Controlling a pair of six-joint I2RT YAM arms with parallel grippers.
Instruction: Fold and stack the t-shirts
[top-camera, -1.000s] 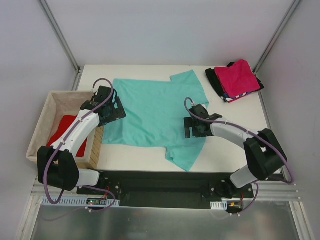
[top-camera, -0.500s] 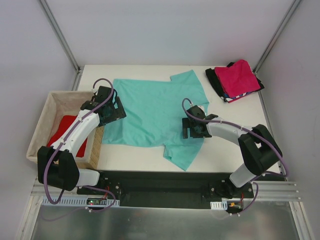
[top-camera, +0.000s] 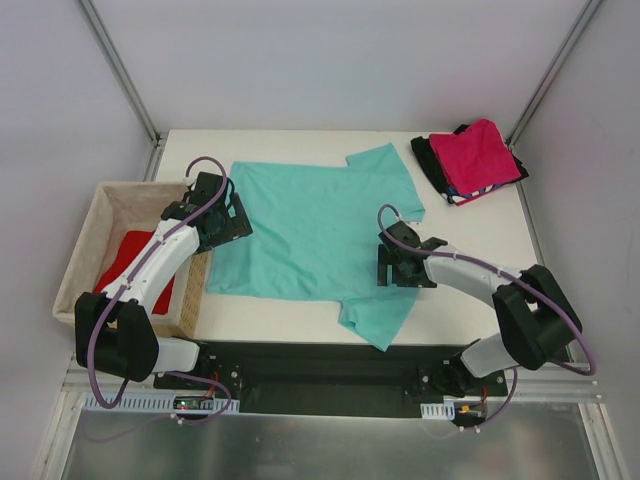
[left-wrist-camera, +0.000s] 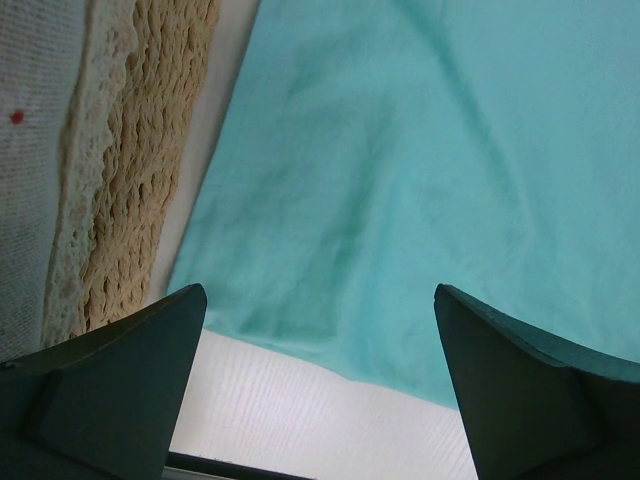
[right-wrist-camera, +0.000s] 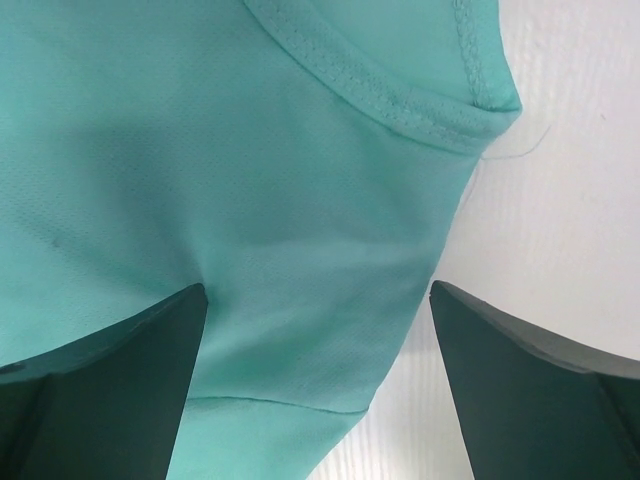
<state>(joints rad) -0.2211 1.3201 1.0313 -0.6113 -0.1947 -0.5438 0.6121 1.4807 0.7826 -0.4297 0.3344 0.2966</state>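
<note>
- Lying spread out in the middle of the white table (top-camera: 480, 250) was the teal-green t-shirt (top-camera: 310, 230), one sleeve pointing to the far edge and the other to the near edge.
- The left gripper (top-camera: 225, 222) hung over that shirt's left border, just beside the wicker basket (top-camera: 120, 195).
- In the left wrist view its fingers (left-wrist-camera: 110, 390) stood wide apart with nothing between them; under them were teal cloth, the shirt's straight edge and bare table.
- The right gripper (top-camera: 398, 268) sat over the shirt's right side, near the near sleeve.
- In the right wrist view the right gripper's fingers (right-wrist-camera: 540, 390) were also spread fully and gripped nothing; a stitched edge of the teal cloth ran across the top of that picture.
- Whether either gripper's tips touched the cloth I could not tell.
- The bright red t-shirt (top-camera: 120, 265) lay inside the basket.
- At the far right corner the magenta-pink t-shirt (top-camera: 482, 155) lay folded on top of the black t-shirt (top-camera: 430, 160), with a striped edge (top-camera: 470, 195) showing below.
</note>
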